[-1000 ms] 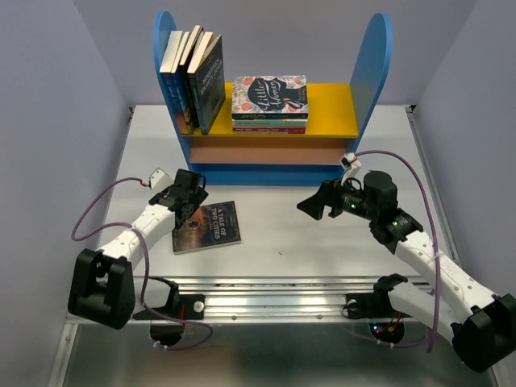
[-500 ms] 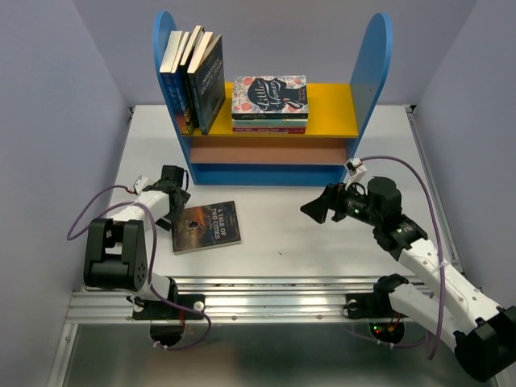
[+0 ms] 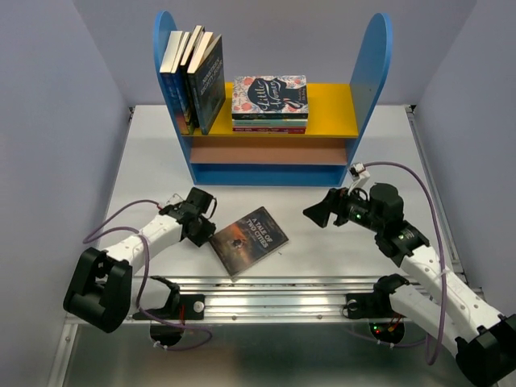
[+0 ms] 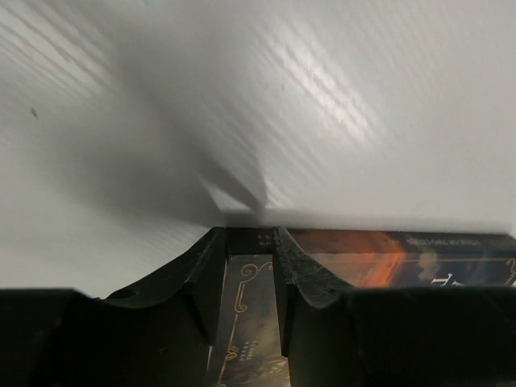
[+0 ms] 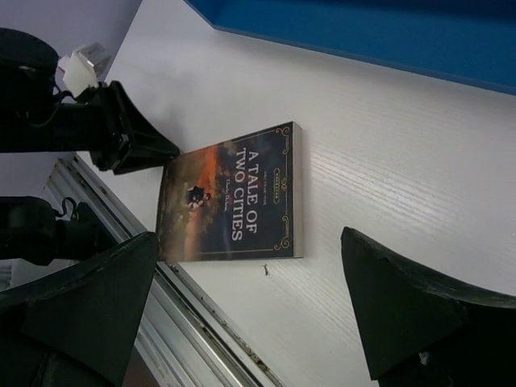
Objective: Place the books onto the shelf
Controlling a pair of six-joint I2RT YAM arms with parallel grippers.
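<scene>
Left wrist view: the table was streaked with blur. The book was cut by the lower edge and partly hidden behind the left end effector, and we could not tell whether it gripped the cover. Top view: the titles on the upright books were too small for us to read. Right wrist view: the upper edge cut off the shelf, leaving only a blue strip.

Floral Little Women book stack lies flat.
</scene>
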